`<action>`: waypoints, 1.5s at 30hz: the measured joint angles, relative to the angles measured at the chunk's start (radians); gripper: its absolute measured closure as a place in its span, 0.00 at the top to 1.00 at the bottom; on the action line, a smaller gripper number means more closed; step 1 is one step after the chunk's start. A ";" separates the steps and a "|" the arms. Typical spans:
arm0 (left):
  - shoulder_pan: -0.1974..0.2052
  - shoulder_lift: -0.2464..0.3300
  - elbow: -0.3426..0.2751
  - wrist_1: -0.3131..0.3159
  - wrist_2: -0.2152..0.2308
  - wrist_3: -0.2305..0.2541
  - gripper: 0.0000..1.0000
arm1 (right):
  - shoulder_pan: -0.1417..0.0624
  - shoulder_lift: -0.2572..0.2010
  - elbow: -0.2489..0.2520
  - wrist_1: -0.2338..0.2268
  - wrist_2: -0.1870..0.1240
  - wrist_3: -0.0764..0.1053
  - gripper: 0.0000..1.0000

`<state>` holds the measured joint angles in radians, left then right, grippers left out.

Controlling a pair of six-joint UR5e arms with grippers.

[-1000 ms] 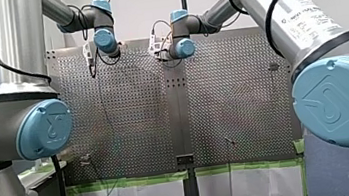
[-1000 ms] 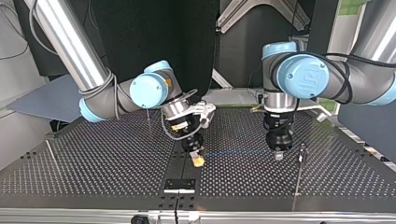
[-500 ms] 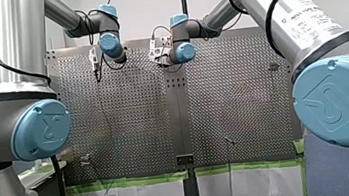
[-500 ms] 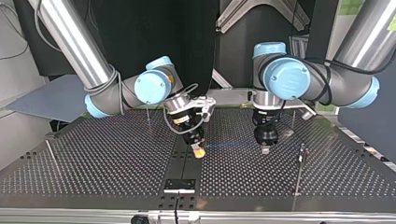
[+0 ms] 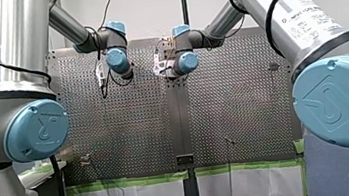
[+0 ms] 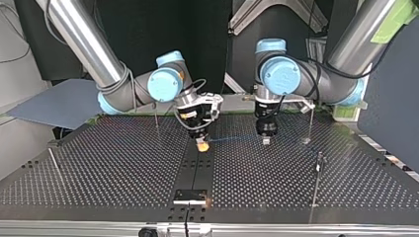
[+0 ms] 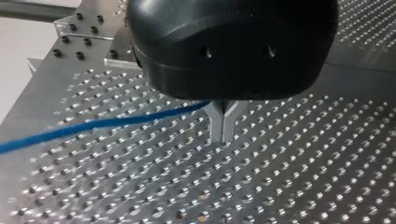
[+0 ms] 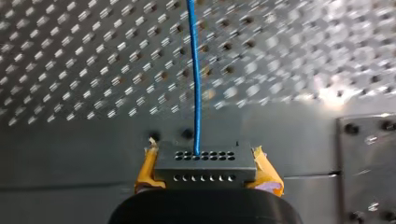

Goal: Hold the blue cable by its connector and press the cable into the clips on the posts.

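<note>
The connector [image 8: 205,163], a dark block with rows of small holes, sits clamped between the yellow pads [image 8: 265,171] of the right gripper [image 6: 202,144], low over the perforated table [image 6: 99,168]. This hold fixes one end, as the task asks. Out of the connector's face the blue cable [image 8: 196,84] leaves in a straight line, just above the table. It looks taut, probably because it is held at two places. Further from the connector, at the other end of this stretch, the left gripper [image 7: 223,133] has its metal fingers [image 7: 217,126] closed together. The cable runs into the fork between them, so it appears pinched there. A stretched line is likely easier to lower into a clip than a slack one. Past the left gripper, well away from the connector, a thin post [image 6: 309,123] and a second post [image 6: 320,159] stand apart from the cable. A third post [image 6: 156,118] stands on the connector's other side. Their clips are too small to make out. The cable touches none of them, so the pressing is not yet done.
</note>
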<state>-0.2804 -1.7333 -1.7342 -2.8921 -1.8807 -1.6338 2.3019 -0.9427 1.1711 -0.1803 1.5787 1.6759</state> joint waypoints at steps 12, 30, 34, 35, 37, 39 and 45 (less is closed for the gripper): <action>-0.020 -0.006 -0.103 0.103 0.007 -0.013 0.00 | -0.006 0.002 0.106 -0.072 0.028 0.012 0.00; -0.072 -0.149 -0.160 0.262 0.019 -0.005 0.00 | -0.021 0.045 0.267 -0.232 0.068 0.033 0.00; -0.081 -0.172 -0.161 0.287 0.014 -0.009 0.00 | -0.022 0.080 0.302 -0.268 0.083 0.029 0.00; -0.084 -0.180 -0.161 0.294 0.013 -0.009 0.00 | -0.022 0.090 0.313 -0.279 0.087 0.028 0.00; -0.089 -0.194 -0.161 0.308 0.012 -0.007 0.00 | -0.022 0.106 0.329 -0.295 0.092 0.027 0.00; -0.098 -0.212 -0.161 0.326 0.011 -0.004 0.00 | -0.024 0.119 0.348 -0.313 0.100 0.027 0.00; -0.126 -0.264 -0.161 0.376 0.014 -0.004 0.00 | -0.040 0.146 0.399 -0.364 0.114 0.027 0.00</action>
<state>-0.4065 -1.9970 -1.8956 -2.5163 -1.8671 -1.6375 2.2618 -0.7971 1.5700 -0.5446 1.6931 1.7026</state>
